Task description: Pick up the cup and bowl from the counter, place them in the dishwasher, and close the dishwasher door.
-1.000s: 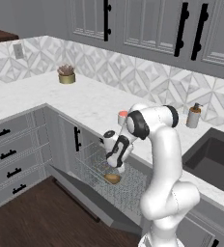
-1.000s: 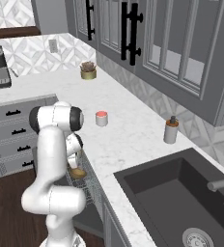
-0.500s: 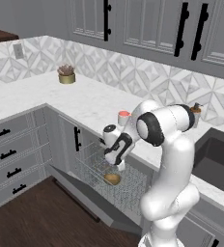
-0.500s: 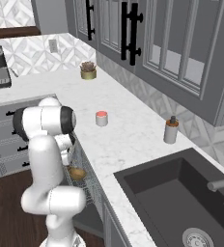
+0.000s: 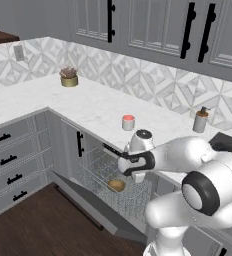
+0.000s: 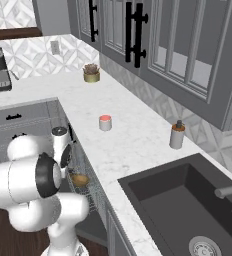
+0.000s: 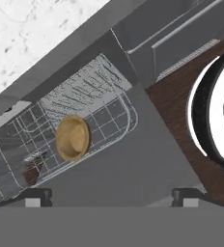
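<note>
The tan bowl point(image 7: 73, 137) lies in the wire rack point(image 7: 111, 103) of the open dishwasher; it also shows as the bowl point(image 5: 116, 185) and the bowl point(image 6: 79, 179). My gripper point(image 7: 112, 197) hangs above the rack, open and empty, fingertips point(image 7: 36, 196) wide apart. In the left base view the gripper point(image 5: 128, 167) is just above and right of the bowl. The white cup point(image 5: 128, 122) with a red top stands on the marble counter point(image 5: 93, 105), behind the dishwasher; the cup point(image 6: 105, 122) is upright. The dishwasher door point(image 5: 85, 202) is folded down.
A grey soap dispenser point(image 5: 201, 120) stands near the dark sink point(image 6: 188, 200). A gold plant pot point(image 5: 68, 78) sits at the back of the counter. Grey drawers point(image 5: 8, 155) flank the dishwasher on the left, with wood floor point(image 5: 28, 225) below.
The arm's elbow has swung out towards the cameras and the hand has drawn a little up and away from the bowl. The bowl stays in the rack.
</note>
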Motion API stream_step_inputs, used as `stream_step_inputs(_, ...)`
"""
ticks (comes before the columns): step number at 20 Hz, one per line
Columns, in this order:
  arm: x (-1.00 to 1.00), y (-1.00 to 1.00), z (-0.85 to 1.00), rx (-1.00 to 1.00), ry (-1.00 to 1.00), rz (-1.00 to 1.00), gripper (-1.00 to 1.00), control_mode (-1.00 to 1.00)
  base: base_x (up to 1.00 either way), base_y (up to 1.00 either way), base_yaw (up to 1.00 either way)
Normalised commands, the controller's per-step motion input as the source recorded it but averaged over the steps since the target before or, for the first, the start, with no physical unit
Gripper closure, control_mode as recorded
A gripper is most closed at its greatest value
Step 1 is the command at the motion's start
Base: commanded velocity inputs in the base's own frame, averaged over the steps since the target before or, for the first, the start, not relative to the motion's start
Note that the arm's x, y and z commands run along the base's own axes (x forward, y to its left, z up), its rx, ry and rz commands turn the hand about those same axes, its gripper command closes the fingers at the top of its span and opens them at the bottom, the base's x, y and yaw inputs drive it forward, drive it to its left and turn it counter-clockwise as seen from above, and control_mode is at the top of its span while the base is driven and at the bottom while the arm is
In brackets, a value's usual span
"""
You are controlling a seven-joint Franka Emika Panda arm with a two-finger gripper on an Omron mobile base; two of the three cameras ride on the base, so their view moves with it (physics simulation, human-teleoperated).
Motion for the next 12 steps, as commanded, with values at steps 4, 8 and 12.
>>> stream_step_inputs(4, 0.29, -0.50, 1.00, 0.34, 0.00, 0.00, -1.00, -1.00, 0.00, 0.00, 0.00)
stream_step_inputs(8, 0.79, -0.47, 1.00, 0.31, 0.00, 0.00, -1.00, -1.00, 0.00, 0.00, 0.00)
stream_step_inputs(12, 1.00, -0.32, 1.00, 0.25, 0.05, 0.00, -1.00, -1.00, 0.00, 0.00, 0.00)
